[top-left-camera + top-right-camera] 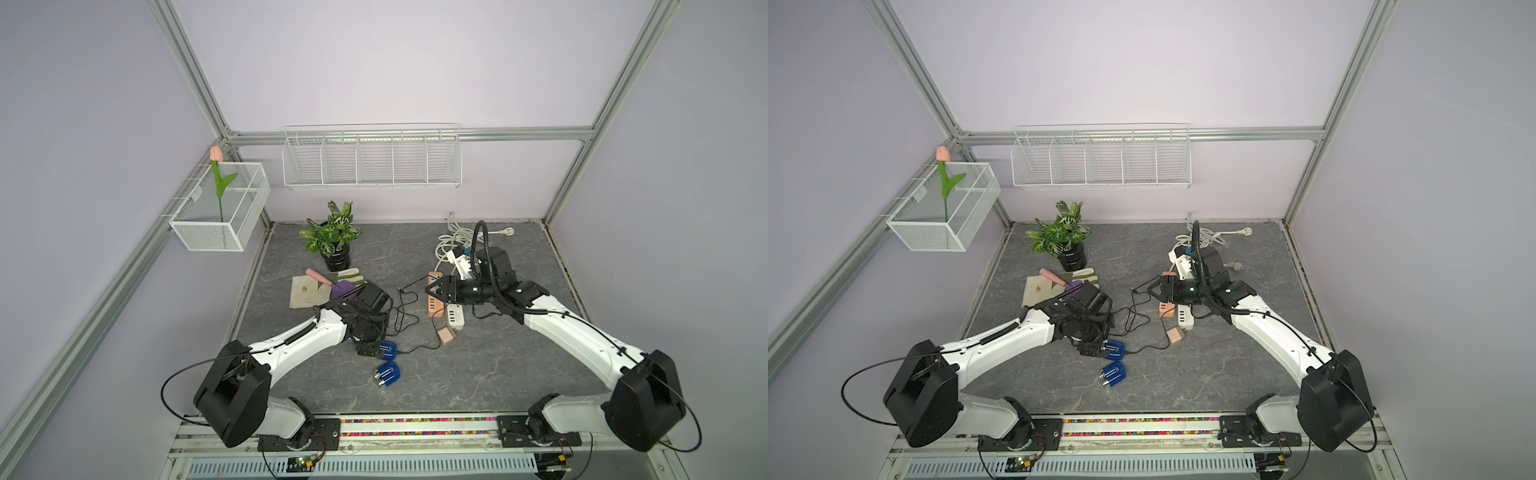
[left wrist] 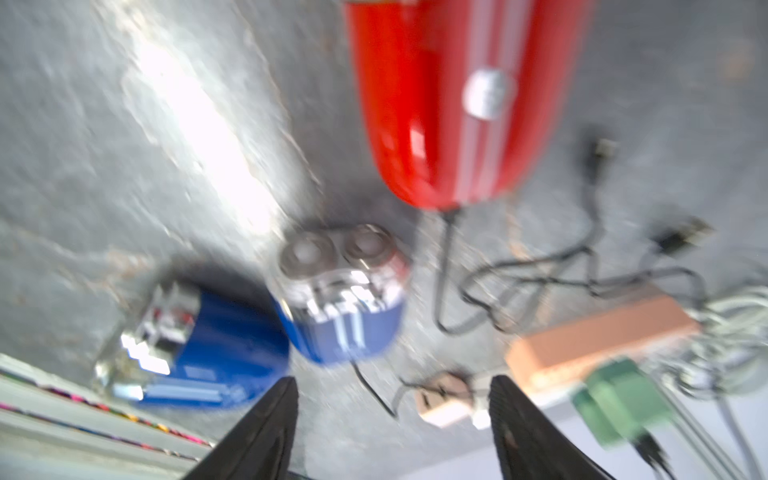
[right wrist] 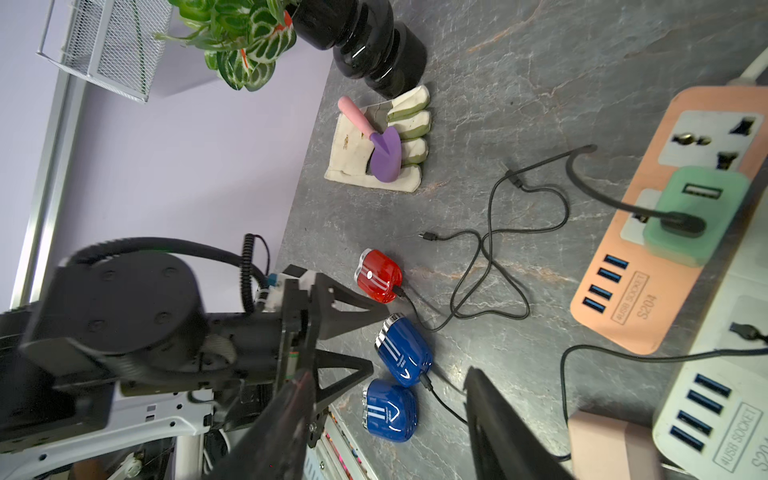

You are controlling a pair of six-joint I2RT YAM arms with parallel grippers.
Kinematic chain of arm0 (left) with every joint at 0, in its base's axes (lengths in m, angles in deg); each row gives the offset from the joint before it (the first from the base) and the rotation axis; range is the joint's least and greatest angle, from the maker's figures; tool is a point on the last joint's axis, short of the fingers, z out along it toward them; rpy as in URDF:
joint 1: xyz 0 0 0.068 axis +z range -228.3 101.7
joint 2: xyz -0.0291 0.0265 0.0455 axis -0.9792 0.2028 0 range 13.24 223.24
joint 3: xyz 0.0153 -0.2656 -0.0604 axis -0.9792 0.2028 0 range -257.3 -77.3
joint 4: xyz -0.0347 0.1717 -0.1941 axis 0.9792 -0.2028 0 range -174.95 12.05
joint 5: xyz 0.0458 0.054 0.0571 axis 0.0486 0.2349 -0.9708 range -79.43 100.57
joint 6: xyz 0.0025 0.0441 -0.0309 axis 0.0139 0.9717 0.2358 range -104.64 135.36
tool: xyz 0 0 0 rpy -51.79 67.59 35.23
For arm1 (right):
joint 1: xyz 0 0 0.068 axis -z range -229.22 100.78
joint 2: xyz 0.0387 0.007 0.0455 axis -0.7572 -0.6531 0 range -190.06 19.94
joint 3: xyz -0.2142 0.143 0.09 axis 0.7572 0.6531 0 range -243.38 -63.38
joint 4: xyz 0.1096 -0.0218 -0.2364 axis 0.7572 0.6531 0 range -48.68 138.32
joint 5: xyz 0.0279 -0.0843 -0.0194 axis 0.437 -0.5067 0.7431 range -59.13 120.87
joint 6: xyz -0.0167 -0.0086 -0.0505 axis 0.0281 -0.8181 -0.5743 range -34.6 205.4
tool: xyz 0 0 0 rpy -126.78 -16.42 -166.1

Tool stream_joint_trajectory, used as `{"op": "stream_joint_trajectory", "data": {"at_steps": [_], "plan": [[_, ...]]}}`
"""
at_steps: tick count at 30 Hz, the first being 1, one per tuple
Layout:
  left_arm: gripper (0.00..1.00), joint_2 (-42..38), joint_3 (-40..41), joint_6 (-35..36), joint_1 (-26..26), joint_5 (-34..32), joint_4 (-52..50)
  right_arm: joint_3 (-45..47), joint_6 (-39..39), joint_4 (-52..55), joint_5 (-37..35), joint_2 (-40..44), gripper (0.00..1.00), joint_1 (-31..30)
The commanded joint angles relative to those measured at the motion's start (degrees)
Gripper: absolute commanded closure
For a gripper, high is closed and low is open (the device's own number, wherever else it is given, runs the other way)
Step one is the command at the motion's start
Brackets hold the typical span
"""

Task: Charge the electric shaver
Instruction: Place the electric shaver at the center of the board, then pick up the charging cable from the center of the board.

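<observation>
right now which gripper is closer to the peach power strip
Right. The right gripper is directly over the peach power strip; the left gripper is well away from it, next to a blue shaver.

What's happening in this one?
The left pincer is open beside a blue shaver that has a black cable in its base, not gripping it. The right pincer hangs open above the orange power strip, holding nothing. A red shaver is also cabled; a second blue shaver lies nearby with no cable visible.
</observation>
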Motion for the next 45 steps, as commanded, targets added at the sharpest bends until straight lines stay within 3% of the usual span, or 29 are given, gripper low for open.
{"op": "stream_joint_trajectory", "data": {"at_steps": [1,3,5,11,14,20,33,38,45], "plan": [[0.36,-2.3,-5.4,-6.8,1.7,-5.9,-8.0,-3.6,-4.5,4.4,-4.6,0.1,0.41,-0.7],[0.46,-0.4,-8.5,-2.6,3.9,-7.5,-9.0,-5.0,-4.9,6.1,-7.5,0.4,0.41,-0.7],[0.49,4.2,-12.7,2.8,6.2,-7.1,-9.2,-6.7,-5.3,7.8,-9.7,0.4,0.42,-0.9],[0.49,24.9,-30.9,17.3,9.2,-5.9,-12.0,-10.8,-6.4,10.4,-12.4,0.1,0.43,-0.8],[0.49,32.8,-38.1,21.2,9.4,-5.5,-12.4,-12.6,-6.7,11.6,-13.0,-0.2,0.43,-0.8],[0.45,42.5,-44.5,23.5,9.1,-4.2,-11.0,-12.6,-6.4,12.1,-13.9,0.9,0.43,-0.6],[0.43,49.7,-49.1,25.5,8.3,-3.1,-10.9,-10.5,-5.3,11.1,-13.3,0.9,0.43,-0.4],[0.52,51.1,-50.7,25.6,8.2,-2.7,-9.9,-10.0,-5.0,10.5,-12.9,0.5,0.43,-0.4],[0.53,52.1,-51.7,25.9,7.9,-1.8,-9.8,-9.0,-4.7,10.2,-12.6,0.8,0.43,-0.2]]}}
